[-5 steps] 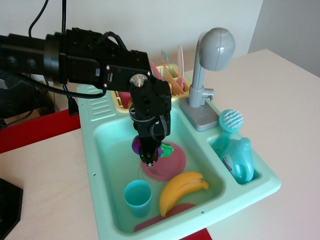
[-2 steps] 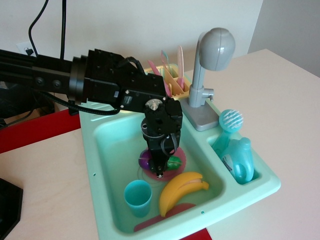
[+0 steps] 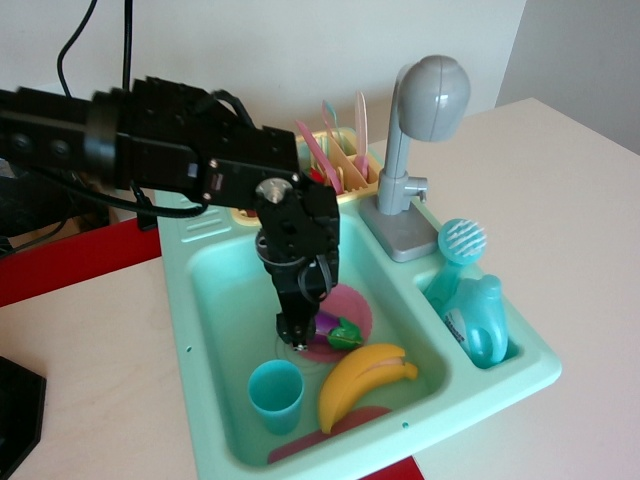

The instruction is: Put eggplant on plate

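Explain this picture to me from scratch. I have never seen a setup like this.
This is one camera view, taken from in front of and above a table. The black jointed machine coming in from the left is a robot arm; its tip is the gripper, the part that grasps things.

On the table sits a toy sink in mint green with a grey faucet. In the basin lie a pink plate, a purple eggplant resting on that plate, a yellow banana, a teal cup and a darker red plate partly under the banana. A blue bottle stands in the side compartment.

The gripper hangs right beside the eggplant; it is not gripping it.
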Motion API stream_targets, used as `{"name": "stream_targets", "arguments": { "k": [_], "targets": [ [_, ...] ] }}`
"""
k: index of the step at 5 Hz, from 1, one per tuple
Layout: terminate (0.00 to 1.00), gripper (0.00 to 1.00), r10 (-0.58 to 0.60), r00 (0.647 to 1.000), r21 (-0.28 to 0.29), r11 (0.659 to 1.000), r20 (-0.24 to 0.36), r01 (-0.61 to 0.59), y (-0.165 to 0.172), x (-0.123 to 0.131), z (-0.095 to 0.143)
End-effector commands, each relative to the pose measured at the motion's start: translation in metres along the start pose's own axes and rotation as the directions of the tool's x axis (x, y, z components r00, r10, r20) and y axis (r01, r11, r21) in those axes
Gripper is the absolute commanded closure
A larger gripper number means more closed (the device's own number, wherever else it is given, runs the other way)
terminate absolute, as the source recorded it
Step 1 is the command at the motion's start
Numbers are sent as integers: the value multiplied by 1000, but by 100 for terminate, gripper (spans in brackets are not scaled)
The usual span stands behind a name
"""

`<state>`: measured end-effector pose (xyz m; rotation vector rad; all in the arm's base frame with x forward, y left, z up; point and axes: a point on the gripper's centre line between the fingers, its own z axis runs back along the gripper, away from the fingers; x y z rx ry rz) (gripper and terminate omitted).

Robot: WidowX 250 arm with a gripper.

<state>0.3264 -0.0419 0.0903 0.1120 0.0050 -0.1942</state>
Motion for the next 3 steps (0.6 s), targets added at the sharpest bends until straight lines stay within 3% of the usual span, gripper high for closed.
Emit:
{"name": "stream_targets", "arguments": {
  "k": [1,2,3],
  "targets": [
    [0,0,31,997,28,999,72,-33,34,-26,56],
    [0,0,62,997,52,997,37,-63,60,-57,74],
    [100,0,99,995,68,993,6,-100,83,-85,77]
  ]
}}
